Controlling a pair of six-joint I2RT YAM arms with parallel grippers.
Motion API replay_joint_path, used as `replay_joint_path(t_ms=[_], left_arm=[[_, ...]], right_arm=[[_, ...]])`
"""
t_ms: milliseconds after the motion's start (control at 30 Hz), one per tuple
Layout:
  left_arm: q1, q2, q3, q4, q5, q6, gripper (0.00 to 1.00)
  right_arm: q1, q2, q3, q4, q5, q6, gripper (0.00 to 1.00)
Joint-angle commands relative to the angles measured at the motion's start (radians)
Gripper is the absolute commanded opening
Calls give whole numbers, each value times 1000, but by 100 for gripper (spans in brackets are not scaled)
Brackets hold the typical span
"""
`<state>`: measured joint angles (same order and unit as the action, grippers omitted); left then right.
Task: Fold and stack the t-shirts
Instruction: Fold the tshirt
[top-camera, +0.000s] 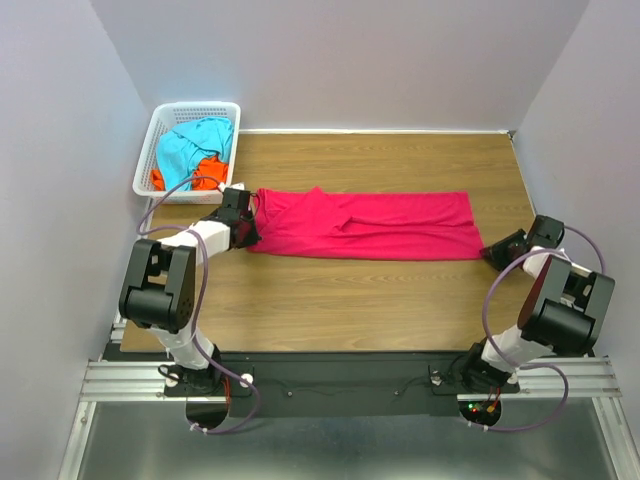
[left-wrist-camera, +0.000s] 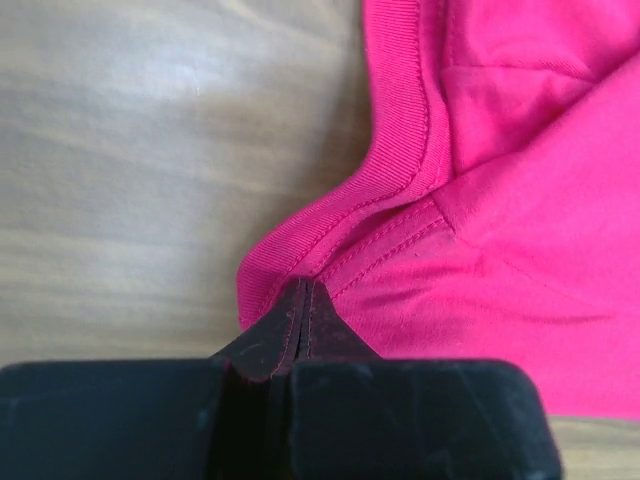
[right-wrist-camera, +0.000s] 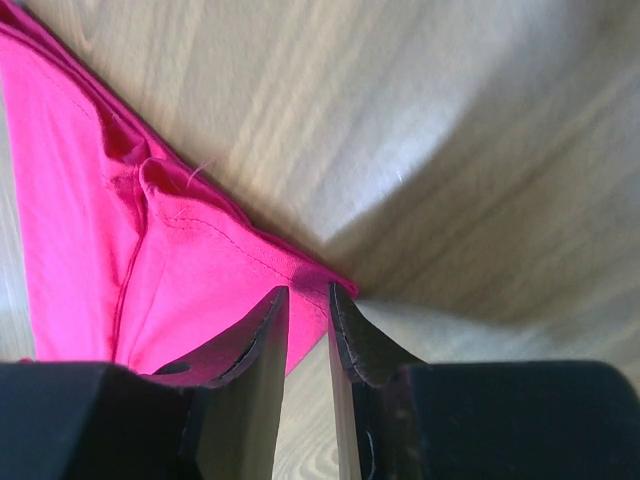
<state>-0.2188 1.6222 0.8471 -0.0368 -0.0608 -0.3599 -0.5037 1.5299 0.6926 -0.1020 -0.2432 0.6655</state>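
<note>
**A:** Crimson-pink t-shirt (top-camera: 365, 225), how far along?

**B:** It lies as a long band mid-table, unstacked. My left gripper (left-wrist-camera: 303, 300) is pinched onto its collar edge. My right gripper (right-wrist-camera: 308, 300) hovers narrowly parted at the hem corner.

**A:** What remains?

**B:** The turquoise-blue t-shirt (top-camera: 190, 145) and orange t-shirt (top-camera: 207, 170) sit bunched in the white basket (top-camera: 148, 150), near my left arm. I judge nothing blocks me.
</note>
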Motion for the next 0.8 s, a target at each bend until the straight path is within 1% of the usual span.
replay_joint_path(t_ms=[0,67,100,133,167,200,267,300,333,367,400,500,533,633,667,733,767], left_arm=[[29,86,84,-61,-50,39,0],[30,114,122,-63,-45,41,0],[29,132,141,-63,-47,39,0],[30,137,176,-64,-48,35,2],[27,131,190,-63,-47,32,7],[24,120,213,-63,-50,32,15],[16,91,228,-61,-50,35,28],[10,56,231,-63,-51,38,47],[-8,36,239,-66,-63,41,55],[-22,-2,241,-69,-71,42,69],[-49,-19,242,-77,-89,44,73],[-108,-70,248,-80,-123,39,74],[-150,-74,254,-81,-146,38,74],[-207,-48,289,-78,-171,33,73],[-214,-18,303,-78,-171,32,71],[-215,14,328,-81,-157,27,69],[-217,37,343,-77,-152,24,68]], right_arm=[[-15,-46,-74,-139,53,2,29],[-15,-77,-93,-159,35,8,29],[-15,-120,-100,-177,24,3,29],[-15,-144,-111,-185,10,-4,29],[-13,-180,-113,-192,-10,-6,29],[-10,-244,-113,-211,-18,-15,29],[1,-312,-88,-235,-15,-30,29],[13,-333,-68,-255,-2,-56,29],[48,-368,-32,-295,11,-70,30],[71,-381,-12,-312,40,-82,30],[132,-389,5,-330,56,-111,30],[235,-375,77,-352,128,-161,31],[275,-358,99,-352,131,-171,32],[298,-259,172,-328,118,-213,32],[300,-202,194,-321,93,-221,32],[304,-139,255,-291,78,-228,31],[309,-66,281,-282,33,-243,32]])
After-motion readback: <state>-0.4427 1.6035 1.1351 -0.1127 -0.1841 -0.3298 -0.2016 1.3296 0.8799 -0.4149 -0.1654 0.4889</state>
